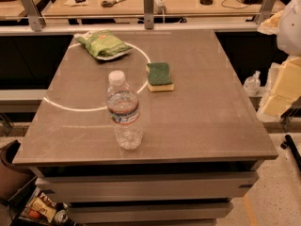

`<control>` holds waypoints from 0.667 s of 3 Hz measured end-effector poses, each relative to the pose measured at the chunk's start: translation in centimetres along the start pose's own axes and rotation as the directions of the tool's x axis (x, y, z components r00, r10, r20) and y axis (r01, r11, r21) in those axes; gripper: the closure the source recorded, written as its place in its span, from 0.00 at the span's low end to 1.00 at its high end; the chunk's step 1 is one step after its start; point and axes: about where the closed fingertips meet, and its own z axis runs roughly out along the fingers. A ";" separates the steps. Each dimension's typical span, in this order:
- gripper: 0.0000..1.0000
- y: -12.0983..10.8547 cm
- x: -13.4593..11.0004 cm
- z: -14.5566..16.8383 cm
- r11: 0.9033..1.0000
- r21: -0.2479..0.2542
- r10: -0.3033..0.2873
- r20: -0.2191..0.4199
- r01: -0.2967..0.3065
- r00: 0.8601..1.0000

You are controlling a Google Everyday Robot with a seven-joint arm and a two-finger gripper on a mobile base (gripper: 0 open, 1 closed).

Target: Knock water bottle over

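Grey tabletop [202, 107] marked with a white ring, desks behind; water bottle [124, 110] stands upright near the front edge, left of centre; green sponge [160, 76] and green snack bag [103, 44] lie further back; gripper [281, 86] hangs beyond the table's right side, well apart from the bottle; I cannot tell its state.

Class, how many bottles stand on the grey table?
1. The water bottle stands upright near the table's front edge, left of centre, in front of the sponge and bag. None looks hidden. The gripper is in view.
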 end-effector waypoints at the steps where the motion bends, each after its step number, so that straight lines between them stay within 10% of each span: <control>1: 0.00 0.0 0.0 0.0 1.000 0.000 0.000 0.000 0.000 1.000; 2: 0.00 -0.1 -0.2 -0.1 1.000 0.000 0.002 0.021 -0.002 1.000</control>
